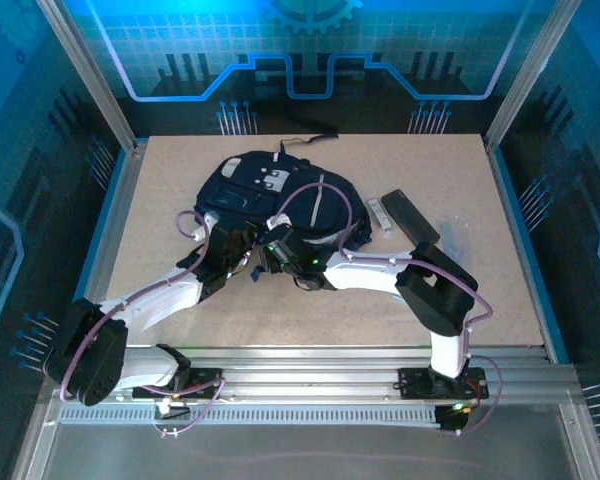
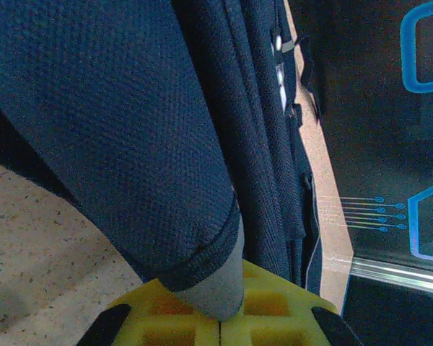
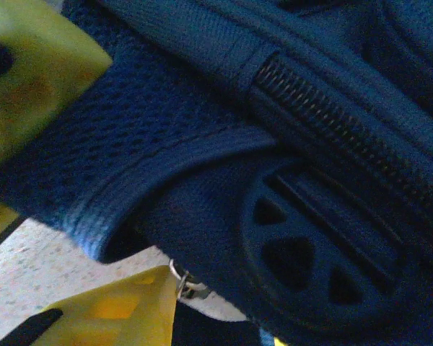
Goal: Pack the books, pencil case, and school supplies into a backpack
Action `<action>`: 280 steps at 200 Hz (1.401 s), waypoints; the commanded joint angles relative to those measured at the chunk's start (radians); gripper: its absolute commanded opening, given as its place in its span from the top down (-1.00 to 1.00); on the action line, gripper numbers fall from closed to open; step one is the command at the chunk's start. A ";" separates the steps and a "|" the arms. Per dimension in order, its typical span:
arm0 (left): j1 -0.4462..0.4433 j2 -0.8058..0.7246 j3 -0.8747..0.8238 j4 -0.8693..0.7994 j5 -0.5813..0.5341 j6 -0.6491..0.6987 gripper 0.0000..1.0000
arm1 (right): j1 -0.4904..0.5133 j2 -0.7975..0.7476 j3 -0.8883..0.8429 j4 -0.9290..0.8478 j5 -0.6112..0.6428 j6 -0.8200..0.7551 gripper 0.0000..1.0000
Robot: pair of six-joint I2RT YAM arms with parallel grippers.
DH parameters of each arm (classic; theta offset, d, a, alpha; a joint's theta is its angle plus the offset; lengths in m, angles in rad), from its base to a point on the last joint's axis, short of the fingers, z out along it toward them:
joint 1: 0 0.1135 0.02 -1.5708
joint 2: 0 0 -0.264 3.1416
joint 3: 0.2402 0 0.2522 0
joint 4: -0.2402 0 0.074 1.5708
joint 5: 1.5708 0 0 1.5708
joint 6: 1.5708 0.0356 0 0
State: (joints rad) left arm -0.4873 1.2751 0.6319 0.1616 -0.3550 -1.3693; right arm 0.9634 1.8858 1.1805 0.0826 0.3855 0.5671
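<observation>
Nothing could be read anywhere. The two small grey patches (image 1: 273, 181) on the backpack (image 1: 238, 188) were too tiny to make out, and the blue backdrop (image 1: 300, 60) carried only line patterns.

You have bright, even light from above on the table (image 1: 280, 320), with a blue glow off the panels (image 1: 310, 40) along the upper edge and soft shadows under the arms (image 1: 160, 300). Your left wrist picture is crisp on the backpack (image 2: 130, 108) mesh. Your right wrist picture is dimmer and blue-tinted, and the yellow finger (image 3: 36, 65) at upper left is blurred.
</observation>
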 commanded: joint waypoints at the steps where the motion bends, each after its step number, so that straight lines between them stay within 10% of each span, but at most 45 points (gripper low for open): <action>1: -0.042 -0.061 0.037 0.106 0.059 -0.031 1.00 | -0.004 0.023 0.026 0.113 0.126 0.033 0.37; 28: -0.043 -0.078 0.023 0.104 0.039 -0.034 1.00 | -0.005 -0.012 -0.012 0.147 0.128 0.030 1.00; 113: -0.003 0.024 0.044 0.171 -0.083 0.051 1.00 | -0.197 -0.211 -0.212 0.143 -0.467 0.126 1.00; 280: 0.138 0.093 0.120 0.173 0.190 0.189 1.00 | -0.293 -0.306 -0.119 -0.310 -0.553 -0.171 1.00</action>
State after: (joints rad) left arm -0.3485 1.3785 0.6899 0.2604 -0.2214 -1.2198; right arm 0.6559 1.6089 1.0180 -0.1936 -0.1524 0.4232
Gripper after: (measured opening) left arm 0.058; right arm 0.056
